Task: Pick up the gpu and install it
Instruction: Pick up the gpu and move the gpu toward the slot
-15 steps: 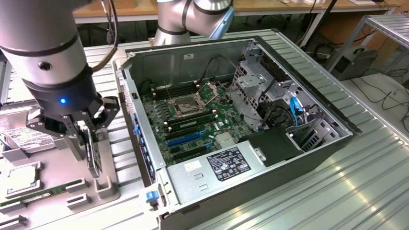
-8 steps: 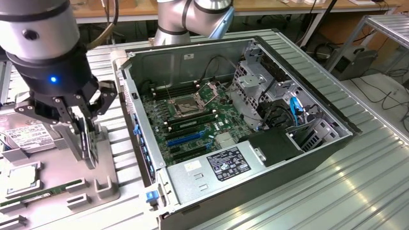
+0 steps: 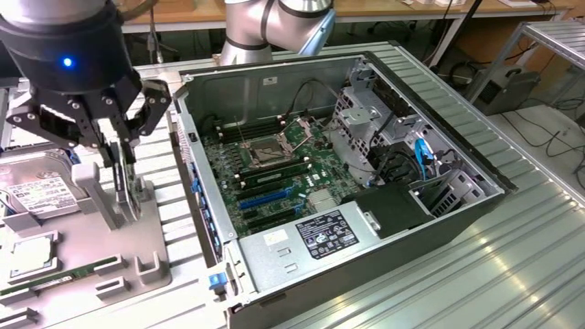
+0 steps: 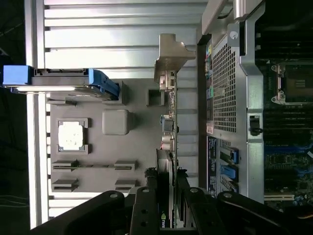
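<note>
The gpu is a thin black card held on edge in the air above the grey parts fixture at the exterior view's left. My gripper hangs straight above it, with one finger on each flat side of the card, shut on it. In the wrist view the gpu shows edge-on, its silver bracket at the far end and my gripper clamped on the near end. The open computer case lies to the exterior view's right of the fixture, its motherboard and blue slots exposed.
On the fixture sit a silver hard drive with a white label, a CPU and a green memory stick. The case's perforated back wall stands right beside the gpu. The ribbed metal table carries everything.
</note>
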